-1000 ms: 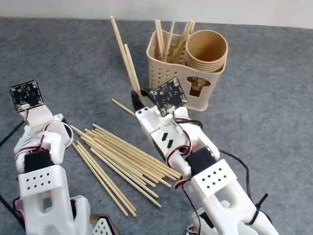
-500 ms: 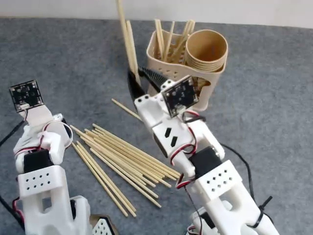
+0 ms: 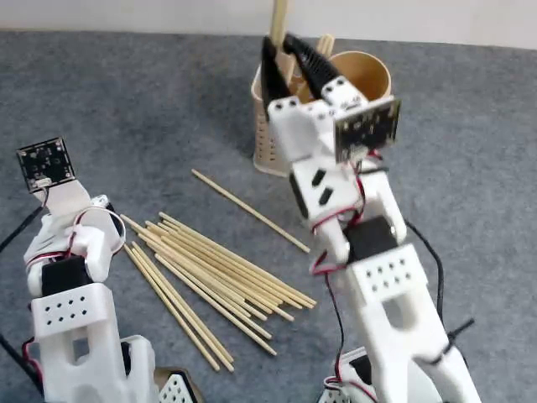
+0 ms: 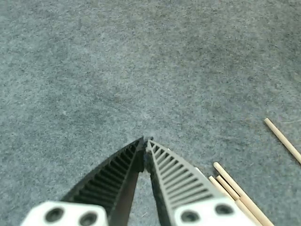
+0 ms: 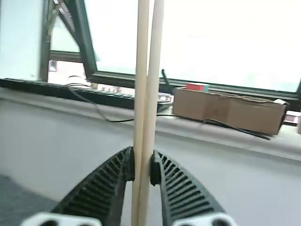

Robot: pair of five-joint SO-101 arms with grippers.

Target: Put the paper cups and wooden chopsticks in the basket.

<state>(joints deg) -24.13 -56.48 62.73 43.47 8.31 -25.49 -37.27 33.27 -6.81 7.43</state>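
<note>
left gripper (image 4: 145,141), seen in its own wrist view: the ribbed jaws are pressed together with nothing between them, pointed at the grey mat (image 4: 141,56). the left arm (image 3: 71,277) is located at the near left of the high view.

loose chopsticks (image 3: 210,269) are spread in a slanted heap on the mat between the two arms. a single chopstick (image 3: 249,210) is laid apart from the heap, on the side toward the basket.

basket (image 3: 267,134), cream and perforated, is placed at the far side of the mat and is partly covered by the right arm (image 3: 369,252). nested paper cups (image 3: 369,71) are stood in its right part, and a few chopstick tips are seen rising from it beside the cups.

right gripper (image 3: 278,44) is seen over the left part of the basket, its jaws pinching a pair of chopsticks (image 3: 278,15) held upright. in the right wrist view the pair is shown clamped side by side between the jaws, with a cardboard box (image 5: 225,110) on a window sill (image 5: 70,89) behind.
</note>
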